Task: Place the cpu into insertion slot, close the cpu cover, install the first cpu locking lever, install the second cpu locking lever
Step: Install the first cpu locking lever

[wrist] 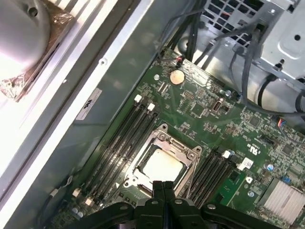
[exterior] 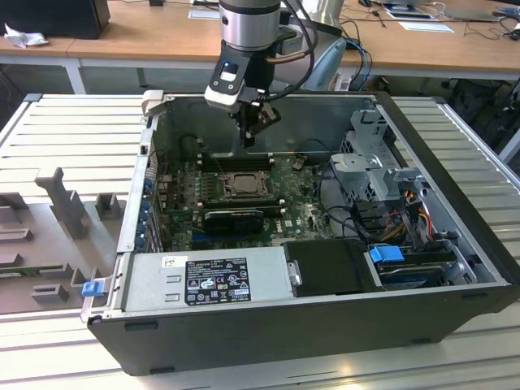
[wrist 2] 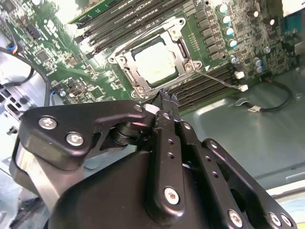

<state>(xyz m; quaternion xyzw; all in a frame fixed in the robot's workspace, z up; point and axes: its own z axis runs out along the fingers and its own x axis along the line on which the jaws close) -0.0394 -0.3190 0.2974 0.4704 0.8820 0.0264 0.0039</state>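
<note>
tool: the black two-finger tool (exterior: 250, 136) hung in the upper middle of the exterior view, over the open case. In the first wrist view its fingers (wrist: 157, 191) were clenched flat together, and I couldn't see anything between them.

cpu: the small flat square cpu (wrist 2: 155, 62) with the pale silvery-beige top lay level inside its socket. That's about dead centre of the exterior view, below the tool and apparently not touching it.

insertion slot: the square insertion slot (exterior: 223, 187) with a silvery metal rim sat on the green circuit board (wrist: 209, 124), between rows of long black memory slots (wrist: 119, 138).

cpu cover: the thin silvery metal frame of the cpu cover (wrist 2: 183, 47) looked folded down around the chip, whose top showed through the square opening. I couldn't tell whether any lever was latched.

handling, my guess: the chip looked light and rigid but delicate, and the smooth top was probably slippery. I'd pinch it by two opposite edges, keep it level and never drag it across the socket. The cover looked like springy sheet metal, so I'd push on the edge away from the hinge.

surroundings: the dark metal computer case (exterior: 325, 325) lay open on a pale slatted desk (exterior: 73, 122).
</note>
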